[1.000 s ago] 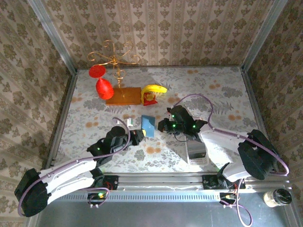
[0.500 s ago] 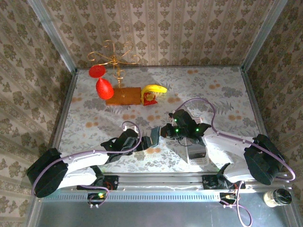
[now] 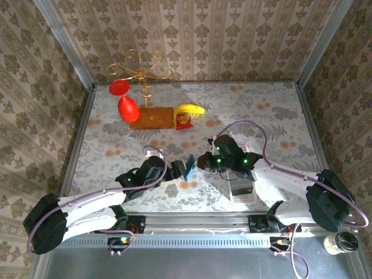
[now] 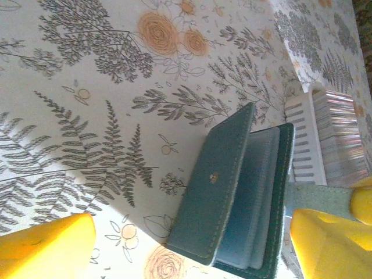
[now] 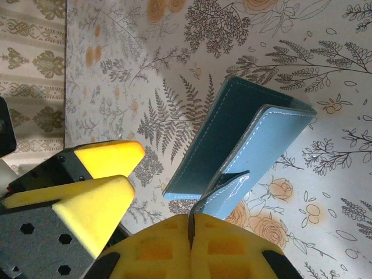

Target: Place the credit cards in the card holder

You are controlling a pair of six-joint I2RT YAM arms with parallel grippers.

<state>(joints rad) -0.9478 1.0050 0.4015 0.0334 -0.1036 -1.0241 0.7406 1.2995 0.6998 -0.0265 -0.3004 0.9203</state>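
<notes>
Pinching the snap tab (image 5: 225, 187) of the card holder (image 5: 232, 136), closed right fingers (image 5: 229, 253) prop it half-open mid-frame; left fingers (image 4: 49, 247) straddle it, spread wide. If the tab slips, it may flop shut before any credit cards (image 4: 344, 131) go in.

White arm links (image 3: 87, 206), black joints (image 3: 325, 200), purple cables (image 3: 250, 122), yellow finger pads (image 4: 46, 244)

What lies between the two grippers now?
The card holder stands half open between the left gripper and the right gripper, seen in the top external view.
</notes>
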